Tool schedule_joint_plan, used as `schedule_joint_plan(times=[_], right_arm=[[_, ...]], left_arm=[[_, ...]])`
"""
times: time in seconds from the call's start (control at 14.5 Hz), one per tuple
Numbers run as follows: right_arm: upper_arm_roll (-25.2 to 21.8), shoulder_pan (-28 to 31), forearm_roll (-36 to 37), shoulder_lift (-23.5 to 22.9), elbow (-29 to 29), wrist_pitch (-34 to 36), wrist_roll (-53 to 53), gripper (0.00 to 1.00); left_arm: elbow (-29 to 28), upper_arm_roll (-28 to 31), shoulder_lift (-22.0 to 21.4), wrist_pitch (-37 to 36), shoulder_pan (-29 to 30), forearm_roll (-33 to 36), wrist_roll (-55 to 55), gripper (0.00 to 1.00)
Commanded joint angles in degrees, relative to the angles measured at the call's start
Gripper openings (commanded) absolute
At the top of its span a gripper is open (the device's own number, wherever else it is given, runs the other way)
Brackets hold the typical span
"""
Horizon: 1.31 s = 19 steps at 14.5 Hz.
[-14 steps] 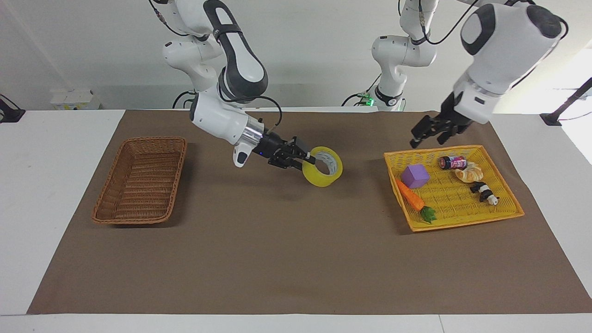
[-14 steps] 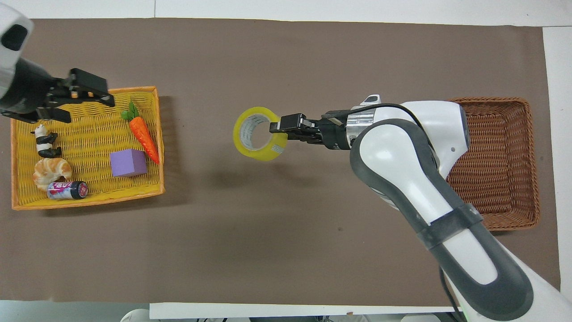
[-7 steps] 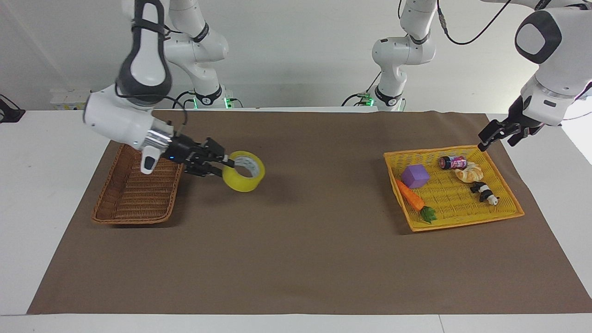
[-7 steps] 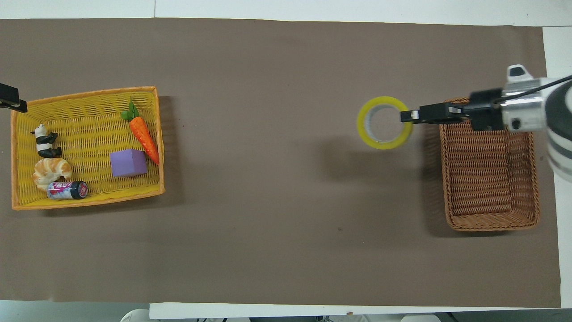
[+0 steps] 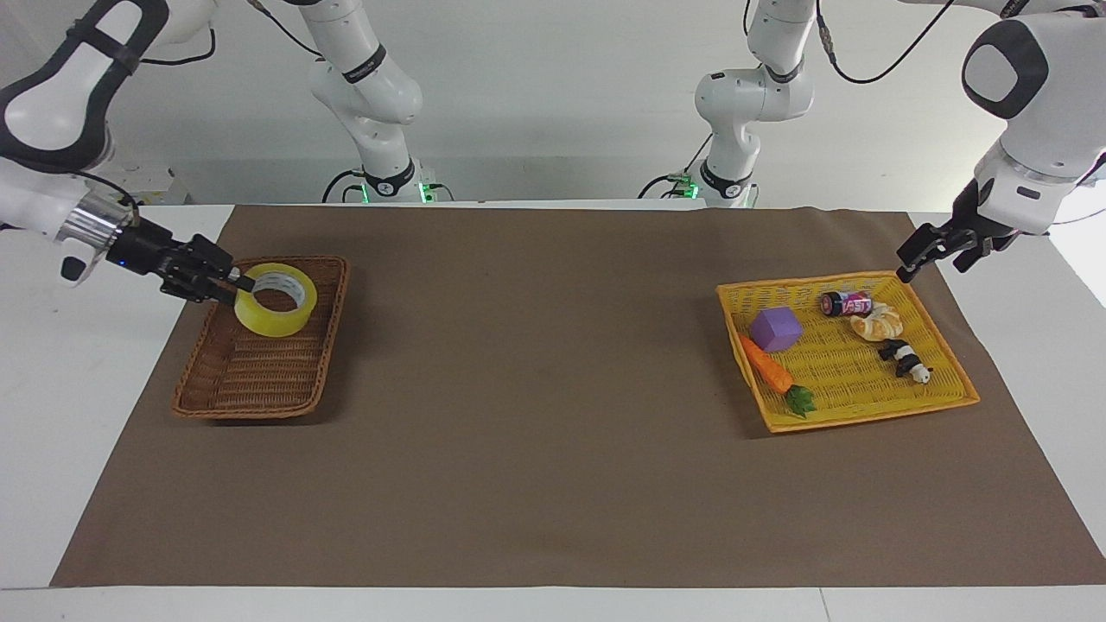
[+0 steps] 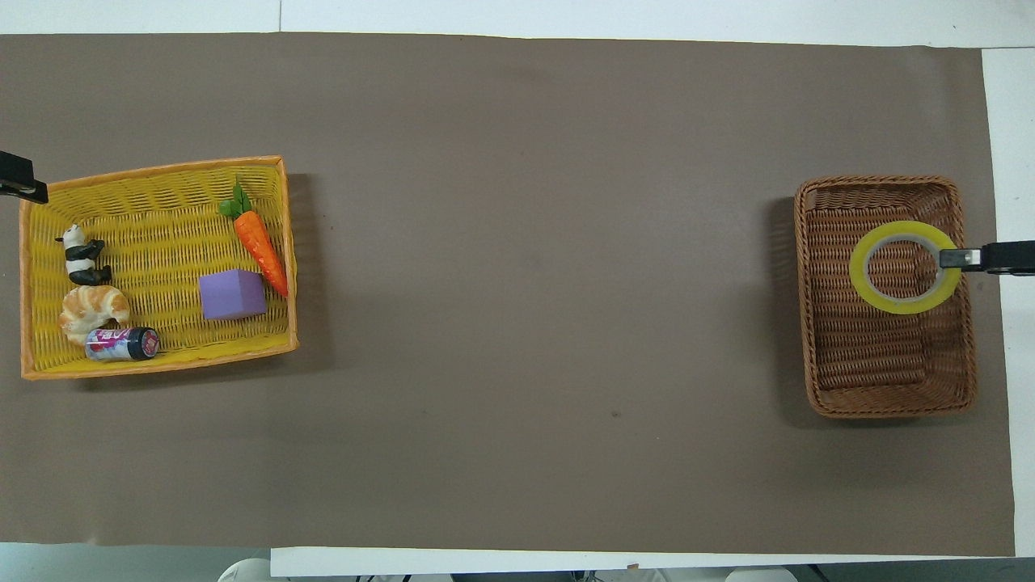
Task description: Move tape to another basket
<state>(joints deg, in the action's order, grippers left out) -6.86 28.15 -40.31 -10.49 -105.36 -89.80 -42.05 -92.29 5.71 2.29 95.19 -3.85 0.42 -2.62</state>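
Observation:
My right gripper [image 5: 238, 283] is shut on the rim of the yellow tape roll [image 5: 275, 299] and holds it in the air over the brown wicker basket [image 5: 226, 399]. In the overhead view the tape [image 6: 904, 304] hangs over the inside of the basket [image 6: 889, 402], and only the tips of the right gripper [image 6: 948, 259] show. My left gripper [image 5: 935, 252] is open and empty, and it waits above the corner of the yellow mesh tray [image 5: 864, 418]. Only its edge [image 6: 18, 179] shows in the overhead view.
The yellow tray [image 6: 162, 365] holds a carrot [image 5: 765, 366], a purple cube [image 5: 775, 329], a small can [image 5: 846, 303], a croissant [image 5: 876, 325] and a panda figure [image 5: 904, 358]. A brown mat [image 5: 553, 449] covers the table between the two baskets.
My right arm has carried the tape from over the mat's middle to over the wicker basket. My left gripper pulled away from over the yellow tray to its corner, then stayed.

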Motion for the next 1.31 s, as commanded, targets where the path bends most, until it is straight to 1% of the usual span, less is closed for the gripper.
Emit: schedule_joint_plan(times=[0.0,0.07,0.21,0.35,0.48,0.55,0.62,0.69,0.76,0.9,1.04,1.11,1.18,1.25], right_arm=[[1.1,2.3,1.1,-6.7,2.9,1.3,-4.5,0.00],[1.1,1.8,1.4,-6.7,1.8,0.9,-4.8,0.00],[1.1,1.5,3.9,-6.3,-0.9,-1.0,-5.8,0.00],[1.2,0.5,5.9,-6.2,-3.0,-2.9,-10.3,0.00],[1.1,0.1,6.4,-5.8,-4.6,-3.5,-10.9,0.00],[1.2,-0.1,7.4,-5.8,-4.3,-4.1,-11.1,0.11],[1.2,-0.5,8.8,-5.9,-3.8,-4.5,-11.5,0.48],[1.3,-0.7,9.1,-5.9,-3.5,-4.7,-11.7,0.94],[1.3,-0.8,9.2,-5.7,-3.4,-5.5,-11.8,1.00],[1.5,-2.0,10.5,-3.8,-3.1,-7.0,-11.6,1.00],[1.5,-5.5,16.0,-0.7,-0.6,-7.7,-10.9,1.00],[1.5,-7.3,19.1,0.7,0.6,-8.4,-9.9,1.00],[1.5,-9.2,22.0,2.3,1.7,-8.8,-7.7,1.00],[1.6,-10.5,23.9,3.8,2.4,-8.8,-5.5,1.00]], left_arm=[[-0.3,0.3,-1.0,-0.6,0.7,1.0,0.6,1.00],[1.2,0.5,-0.9,-1.8,0.9,0.8,0.5,1.00],[3.9,-0.6,-0.4,-7.4,2.6,0.9,0.4,1.00],[6.3,-4.3,0.3,-9.1,4.4,1.0,0.1,1.00],[6.5,-5.8,0.3,-9.2,5.0,1.0,-0.2,1.00],[6.5,-6.3,0.3,-9.1,5.5,1.0,-0.1,1.00],[6.6,-6.4,0.3,-9.3,5.6,0.9,-0.1,1.00],[6.8,-6.5,0.2,-9.8,5.6,0.9,-0.1,1.00],[7.8,-6.9,0.3,-10.4,5.6,0.9,-0.1,1.00],[8.1,-7.2,0.4,-9.9,5.7,0.3,0.0,1.00],[8.1,-7.2,0.4,-9.5,5.4,0.4,-0.1,1.00],[7.4,-7.2,0.5,-9.1,4.7,0.4,0.4,1.00],[4.9,-7.2,-0.4,-9.0,4.6,0.4,0.3,1.00],[3.5,-7.2,-1.4,-9.8,4.7,0.4,0.0,1.00]])
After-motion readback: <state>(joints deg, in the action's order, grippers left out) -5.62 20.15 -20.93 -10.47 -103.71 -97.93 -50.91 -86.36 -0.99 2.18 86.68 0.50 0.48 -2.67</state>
